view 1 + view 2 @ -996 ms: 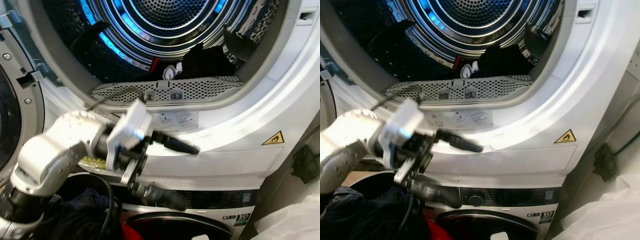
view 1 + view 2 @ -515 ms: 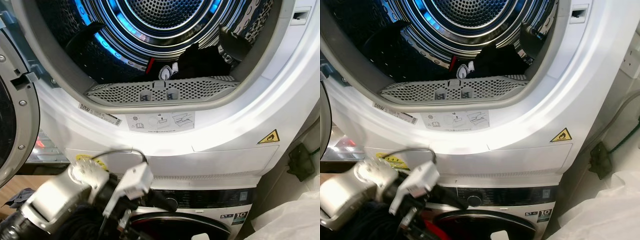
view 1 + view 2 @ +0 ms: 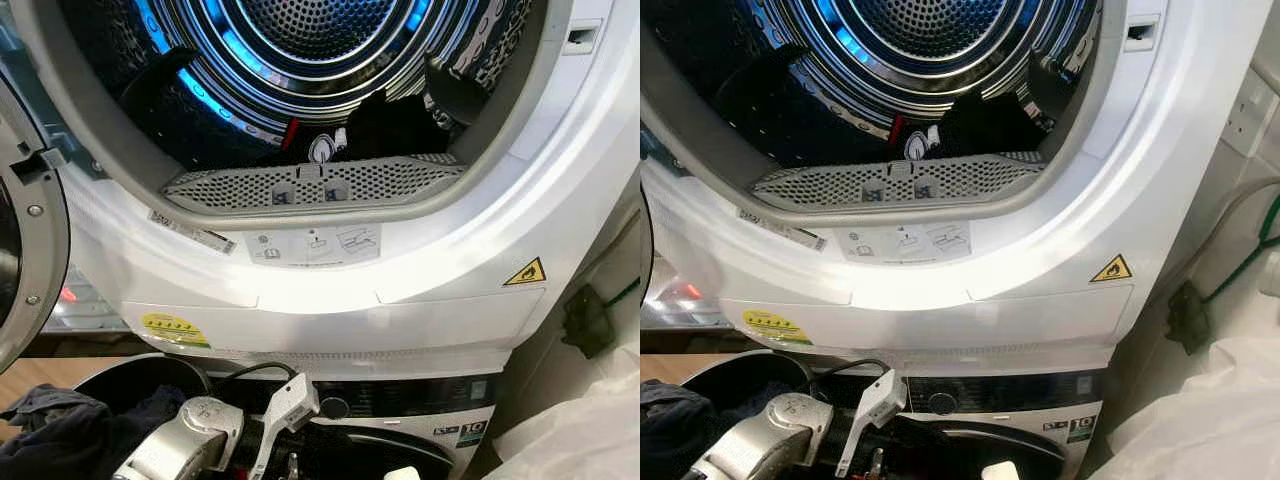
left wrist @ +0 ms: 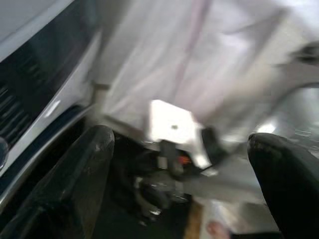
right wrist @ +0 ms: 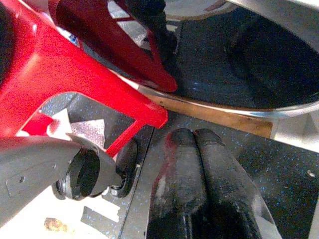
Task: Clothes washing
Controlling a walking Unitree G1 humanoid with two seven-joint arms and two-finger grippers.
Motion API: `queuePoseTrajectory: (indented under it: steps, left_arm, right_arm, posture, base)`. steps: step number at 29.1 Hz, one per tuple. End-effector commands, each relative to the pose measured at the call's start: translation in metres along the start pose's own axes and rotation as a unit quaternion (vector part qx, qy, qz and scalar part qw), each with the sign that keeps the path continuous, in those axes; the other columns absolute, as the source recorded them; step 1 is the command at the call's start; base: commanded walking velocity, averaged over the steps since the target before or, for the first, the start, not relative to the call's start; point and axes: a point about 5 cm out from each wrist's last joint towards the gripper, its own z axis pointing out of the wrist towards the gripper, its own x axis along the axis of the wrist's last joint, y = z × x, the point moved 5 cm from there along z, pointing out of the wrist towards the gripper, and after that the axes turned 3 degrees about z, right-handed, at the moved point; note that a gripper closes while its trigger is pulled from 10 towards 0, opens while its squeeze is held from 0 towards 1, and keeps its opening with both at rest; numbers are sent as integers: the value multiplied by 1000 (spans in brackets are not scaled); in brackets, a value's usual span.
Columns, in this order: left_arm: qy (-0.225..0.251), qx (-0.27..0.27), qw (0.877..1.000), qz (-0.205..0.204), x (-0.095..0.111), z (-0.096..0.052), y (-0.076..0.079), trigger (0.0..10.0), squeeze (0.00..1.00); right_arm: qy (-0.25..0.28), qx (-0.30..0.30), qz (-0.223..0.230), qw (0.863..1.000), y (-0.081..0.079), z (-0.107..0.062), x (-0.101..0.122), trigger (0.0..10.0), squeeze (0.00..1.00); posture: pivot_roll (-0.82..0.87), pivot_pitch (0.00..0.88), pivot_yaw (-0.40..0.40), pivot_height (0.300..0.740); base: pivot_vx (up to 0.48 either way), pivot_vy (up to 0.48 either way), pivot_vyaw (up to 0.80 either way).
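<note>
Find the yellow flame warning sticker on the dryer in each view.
Left eye view: warning sticker, lower right of the door opening.
Right eye view: warning sticker, same spot.
Wrist views: not in them.
Shared landmark: perforated lint filter at the opening's bottom.

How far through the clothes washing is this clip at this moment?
Done: a few dark garments lie in the open upper drum. In hand: nothing; the left gripper, jaws open and empty, is low by the lower machine, and the right gripper has its jaws shut near a red frame. Left: dark clothes at lower left remain to load, and the drum door is open.
</note>
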Motion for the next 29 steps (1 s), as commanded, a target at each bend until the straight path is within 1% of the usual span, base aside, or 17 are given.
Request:
queuePoseTrajectory:
  steps: [1, 3, 5, 9, 11, 13, 14, 16, 17, 18, 19, 22, 24, 25, 26, 27, 29]
  left_arm:
    - [-3, 14, 1000, -5, -8, -1, -1, 10000, 0]
    - [6, 6, 1000, -13, -7, 1, 4, 10000, 0]
    - [12, -2, 1000, -16, -8, 3, 12, 10000, 0]
    - [23, 14, 999, -28, -9, 3, 12, 10000, 0]
    - [33, 58, 997, -43, -12, -1, 3, 10000, 0]
    - [36, 72, 996, -48, -14, -2, 1, 10000, 0]
    - [32, 122, 991, -49, -17, -7, -11, 10000, 0]
    - [30, 148, 987, -53, -19, -10, -17, 10000, 0]
    - [25, 182, 981, -59, -22, -15, -26, 10000, 0]
    - [25, 182, 981, -59, -22, -15, -26, 10000, 0]
    - [22, 199, 977, -67, -25, -18, -30, 10000, 0]
    - [-6, 239, 967, -84, -38, -24, -41, 10000, 0]
    - [-36, 282, 952, -111, -52, -30, -53, 10000, 0]
    - [-43, 293, 948, -119, -55, -32, -56, 10000, 0]
    - [-53, 296, 945, -128, -59, -32, -58, 10000, 0]
    - [-84, 297, 942, -130, -68, -32, -58, 10000, 0]
    - [-103, 302, 939, -127, -74, -32, -58, 10000, 0]
  right_arm:
    - [-2, 8, -9, 1000, -6, 1, -1, 10000, 0]
    - [0, 8, -7, 1000, -7, 1, 1, 10000, 0]
    - [4, 6, 14, 1000, -9, 1, 0, 10000, 0]
    - [-2, 2, 34, 999, -9, 0, -6, 10000, 0]
    - [-4, 3, 31, 1000, -10, -1, -8, 10000, 0]
    - [-5, 4, 29, 1000, -10, -1, -9, 10000, 0]
    - [-5, 5, 24, 1000, -10, -1, -9, 10000, 0]
    - [-6, 6, 23, 1000, -10, -1, -9, 10000, 0]
    - [-6, 5, 25, 1000, -9, -1, -10, 10000, 0]
    - [-6, 5, 25, 1000, -9, -1, -10, 10000, 0]
    - [-6, 5, 27, 1000, -9, -1, -10, 10000, 0]
    - [-7, 3, 30, 1000, -7, -1, -10, 10000, 0]
    - [-7, 3, 29, 1000, -7, -1, -10, 10000, 0]
    - [-7, 2, 28, 1000, -7, -1, -10, 10000, 0]
    - [-7, 2, 28, 1000, -7, -1, -10, 10000, 0]
    - [-7, 1, 30, 1000, -7, -1, -10, 10000, 0]
    - [-7, 1, 31, 999, -7, -1, -10, 10000, 0]
  posture:
    - [33, 0, 120, 740]
    - [33, 0, 127, 740]
    - [43, 0, 135, 740]
    - [54, 0, 133, 740]
    - [61, 0, 130, 740]
    - [63, 0, 132, 740]
    - [67, 0, 131, 740]
    - [67, 0, 131, 740]
    - [74, 0, 127, 740]
    - [74, 0, 127, 740]
    - [74, 0, 127, 740]
    - [81, 0, 127, 740]
    - [80, 0, 125, 740]
    - [80, 0, 125, 740]
    - [80, 0, 125, 740]
    - [80, 0, 126, 740]
    - [81, 0, 123, 740]
  base:
    - [0, 0, 0]
    - [0, 0, 0]
    - [0, 0, 0]
    - [0, 0, 0]
    - [0, 0, 0]
    - [0, 0, 0]
    - [0, 0, 0]
    - [0, 0, 0]
    - [0, 0, 0]
    - [0, 0, 0]
    - [0, 0, 0]
    - [0, 0, 0]
    - [0, 0, 0]
    - [0, 0, 0]
    - [0, 0, 0]
    - [0, 0, 0]
    - [0, 0, 0]
